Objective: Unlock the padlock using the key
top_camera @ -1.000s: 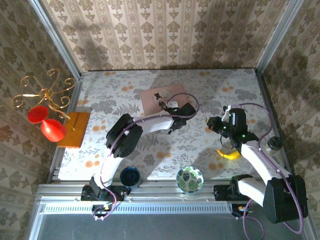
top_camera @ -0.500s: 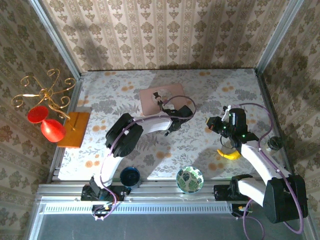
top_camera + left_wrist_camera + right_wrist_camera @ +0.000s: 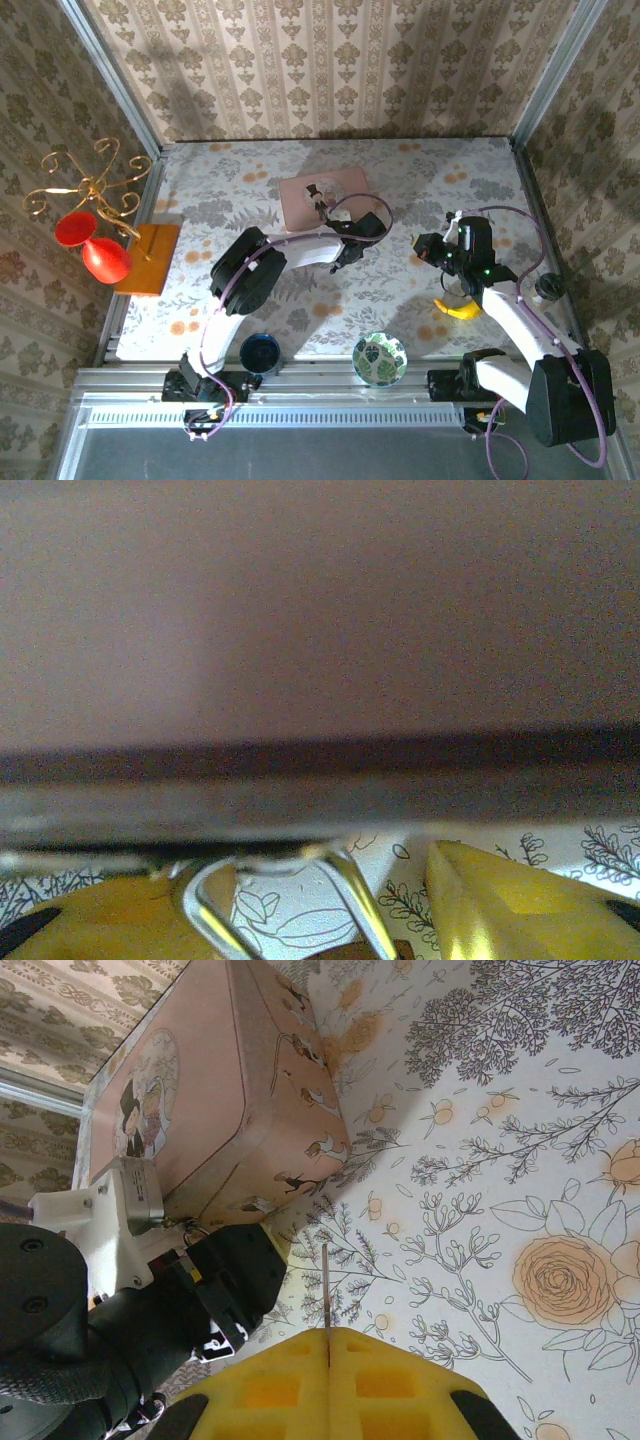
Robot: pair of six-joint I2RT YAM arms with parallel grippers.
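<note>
Left gripper point(image 3: 300, 892): jaws stand apart. In the left wrist view its yellow fingers point(image 3: 90, 920) occupy the two lower corners of the frame. Between them sits the padlock point(image 3: 205, 918), seen as a thin silver shackle loop with a brownish body cut off by the lower edge. The left finger lies just beside the shackle's left leg. The right finger is clear of it, with printed cloth showing in the gap. No grip on the padlock is seen.

The padlock sits at the foot of the pink box point(image 3: 320, 630), whose side wall fills the upper part of that frame.

Right gripper point(image 3: 328, 1338): clenched. At the bottom centre of the right wrist view its yellow fingers meet on the key point(image 3: 325, 1285), a thin metal blade seen edge-on and pointing up the frame. The key's tip is apart from the pink box and from the left arm's gripper at lower left.

Overhead, the pink box point(image 3: 340, 185) lies on the floral tablecloth point(image 3: 420, 170) at upper centre, the left gripper point(image 3: 330, 212) at its near edge. The right gripper point(image 3: 422, 250) hangs to the right, well apart. A banana point(image 3: 458, 310) lies below it
</note>
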